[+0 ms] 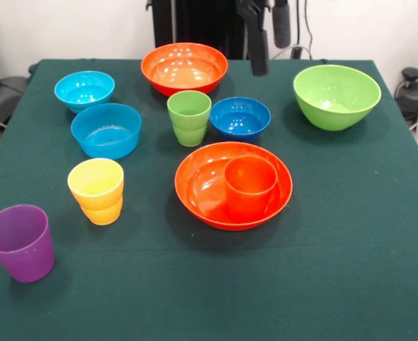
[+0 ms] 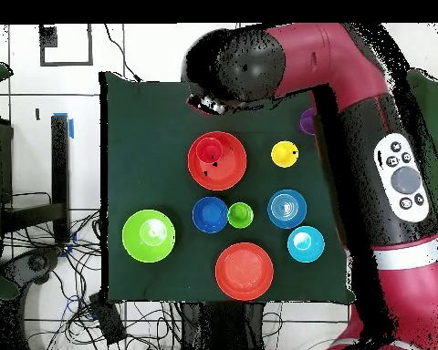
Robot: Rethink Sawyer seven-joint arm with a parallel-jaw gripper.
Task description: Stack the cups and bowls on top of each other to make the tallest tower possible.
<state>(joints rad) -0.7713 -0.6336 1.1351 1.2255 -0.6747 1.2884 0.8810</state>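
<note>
Only the orange cup (image 1: 250, 177) sits inside the near orange bowl (image 1: 202, 186); all other pieces stand apart, unstacked. The gripper (image 1: 260, 50) hangs above the table's near side, and it is open.

We see a dark green cloth-covered surface (image 1: 351, 270) before a plain white wall (image 1: 67, 28). From overhead, a pale tiled floor (image 2: 40, 118) surrounds it, with tangled cables (image 2: 122, 319) beyond one edge.

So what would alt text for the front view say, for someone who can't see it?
Bright plastic bowls and cups spread over a green table; nothing is stacked except an orange cup sitting inside an orange bowl in the middle. The robot's dark gripper hangs above the near side, holding nothing.
</note>
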